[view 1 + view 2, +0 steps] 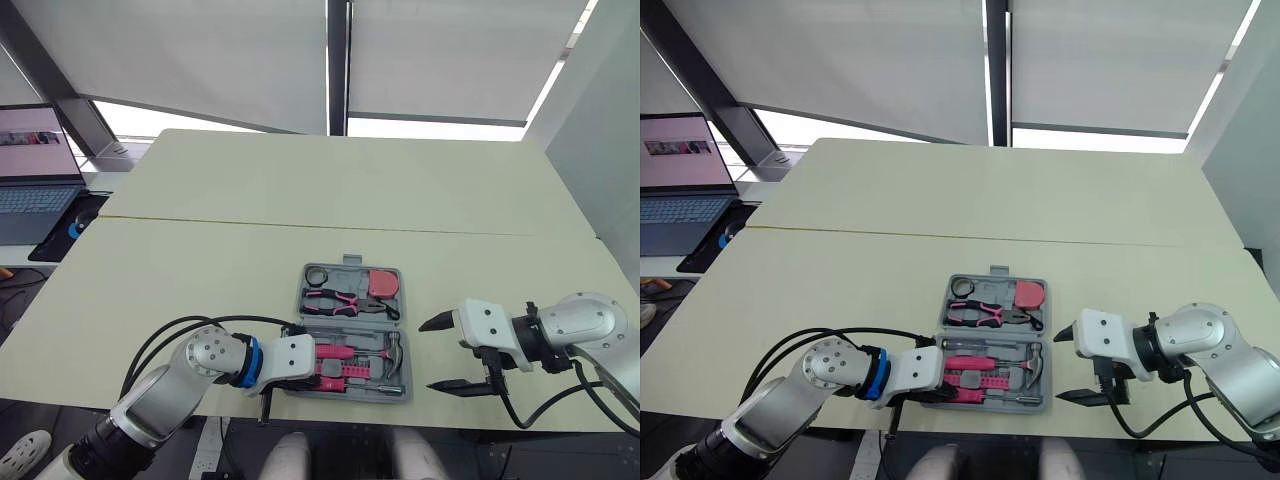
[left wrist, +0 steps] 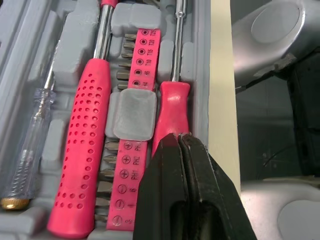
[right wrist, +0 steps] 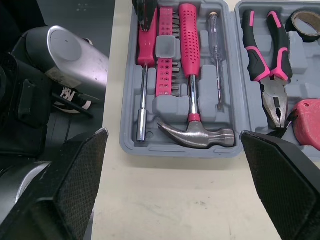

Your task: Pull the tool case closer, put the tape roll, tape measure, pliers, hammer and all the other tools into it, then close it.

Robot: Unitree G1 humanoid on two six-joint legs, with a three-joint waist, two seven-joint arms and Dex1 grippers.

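The left gripper [image 2: 178,139] is shut, its two black fingers pressed together with their tips at the butt end of the pink-handled driver [image 2: 172,107]; whether they pinch it cannot be told. That driver lies in the row of the open tool case [image 1: 348,270] nearest the table's front edge. Next to it, further from the gripper, sit the pink bit strip [image 2: 142,55], the hammer [image 3: 197,136] with its pink handle, and a clear-handled screwdriver [image 2: 30,140], each in its own moulded slot. The right gripper [image 1: 428,355] hangs over the bare table [image 1: 300,200] just beside the opposite end of the case, apart from it, with its fingers spread wide and holding nothing. Straight ahead of those open fingers is the hammer's steel head. In the other half of the case, beyond the hammer from this gripper, lie the pliers [image 3: 267,65], the tape roll [image 3: 295,16] and the pink tape measure [image 3: 307,122]. The lid stands fully open, flat on the table.
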